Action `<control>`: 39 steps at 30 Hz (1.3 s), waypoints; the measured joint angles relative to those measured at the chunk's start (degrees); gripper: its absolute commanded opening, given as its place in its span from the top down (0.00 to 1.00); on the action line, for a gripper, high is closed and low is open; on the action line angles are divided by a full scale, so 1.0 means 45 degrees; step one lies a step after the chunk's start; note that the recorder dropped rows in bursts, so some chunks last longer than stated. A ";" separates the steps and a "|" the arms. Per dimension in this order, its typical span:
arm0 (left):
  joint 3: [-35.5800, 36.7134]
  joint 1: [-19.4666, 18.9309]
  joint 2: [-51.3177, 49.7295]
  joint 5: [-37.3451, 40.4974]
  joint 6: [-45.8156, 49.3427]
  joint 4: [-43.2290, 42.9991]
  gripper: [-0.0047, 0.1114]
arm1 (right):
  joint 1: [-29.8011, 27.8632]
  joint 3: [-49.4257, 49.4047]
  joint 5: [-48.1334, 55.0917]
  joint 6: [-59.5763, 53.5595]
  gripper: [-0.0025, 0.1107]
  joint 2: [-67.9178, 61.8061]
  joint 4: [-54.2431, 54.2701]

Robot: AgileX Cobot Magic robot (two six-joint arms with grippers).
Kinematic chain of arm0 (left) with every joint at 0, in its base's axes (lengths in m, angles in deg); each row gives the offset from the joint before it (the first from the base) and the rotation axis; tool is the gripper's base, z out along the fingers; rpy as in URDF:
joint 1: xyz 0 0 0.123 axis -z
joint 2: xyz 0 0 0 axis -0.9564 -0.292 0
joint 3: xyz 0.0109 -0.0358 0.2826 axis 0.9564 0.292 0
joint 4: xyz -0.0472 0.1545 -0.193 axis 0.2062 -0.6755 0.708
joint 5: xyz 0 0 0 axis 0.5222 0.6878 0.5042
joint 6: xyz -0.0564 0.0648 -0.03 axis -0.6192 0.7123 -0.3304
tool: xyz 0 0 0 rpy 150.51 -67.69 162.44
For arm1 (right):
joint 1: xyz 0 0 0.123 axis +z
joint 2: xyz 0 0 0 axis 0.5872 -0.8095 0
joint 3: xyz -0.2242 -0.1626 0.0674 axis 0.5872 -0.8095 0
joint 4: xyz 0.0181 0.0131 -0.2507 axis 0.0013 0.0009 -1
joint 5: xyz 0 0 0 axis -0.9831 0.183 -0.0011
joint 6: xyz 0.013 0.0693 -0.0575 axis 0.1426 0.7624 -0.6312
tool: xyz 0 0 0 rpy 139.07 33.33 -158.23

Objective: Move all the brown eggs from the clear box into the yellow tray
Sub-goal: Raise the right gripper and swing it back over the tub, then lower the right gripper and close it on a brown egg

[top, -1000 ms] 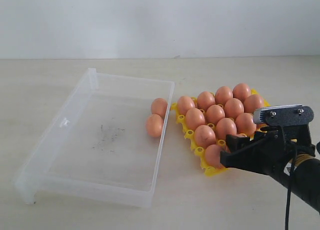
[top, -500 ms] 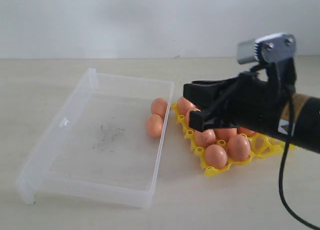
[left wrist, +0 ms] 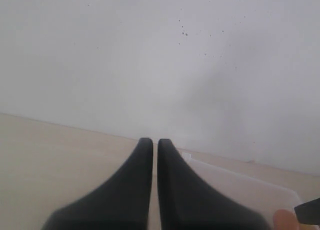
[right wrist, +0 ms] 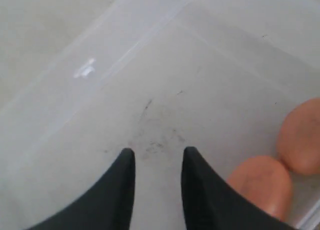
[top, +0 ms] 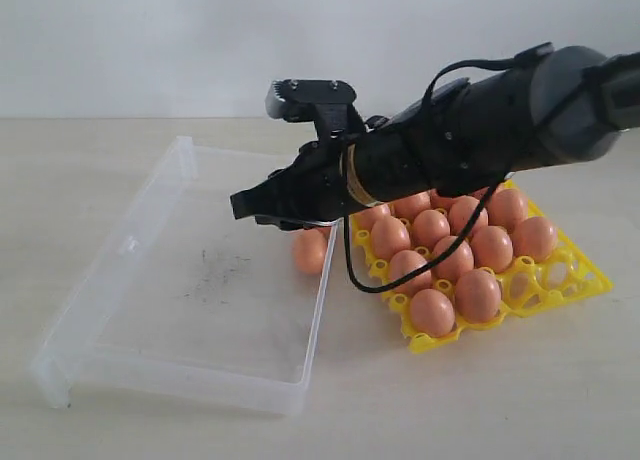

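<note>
Plain white wall (top: pixel 150 40) behind; pale beige tabletop (top: pixel 500 410); soft even light.

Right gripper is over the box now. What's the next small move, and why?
Probably shift the right gripper sideways over the nearer brown egg, then lower. Its jaws stand apart, empty, above the bare floor of the clear box, while that egg and the other egg lie off to one side by the wall.

One clear rectangular plastic box (top: pixel 220 325); I count two smooth brown oval eggs (right wrist: pixel 260 185) inside. One yellow lattice plastic egg tray (top: pixel 575 272); I count fourteen eggs there, back row partly hidden. Two bare cups (top: pixel 527 283) in front.
</note>
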 measured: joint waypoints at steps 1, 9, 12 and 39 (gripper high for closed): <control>0.0000 0.0000 0.0000 0.0000 0.0000 0.0000 0.93 | 0.0000 0.0304 0.0412 -0.0888 0.98 -0.0390 -0.0033; 0.0000 0.0000 0.0000 0.0000 0.0000 0.0000 0.93 | 0.2532 0.0678 0.7689 -1.3940 0.98 -0.0181 -0.0166; 0.0000 0.0000 0.0000 0.0000 0.0000 0.0000 0.93 | 0.3731 0.1004 1.0503 -1.6532 0.98 -0.0477 0.0038; 0.0000 0.0000 0.0000 0.0000 0.0000 0.0000 0.93 | 0.0554 0.8007 1.6984 -2.3090 0.55 -0.3364 2.3220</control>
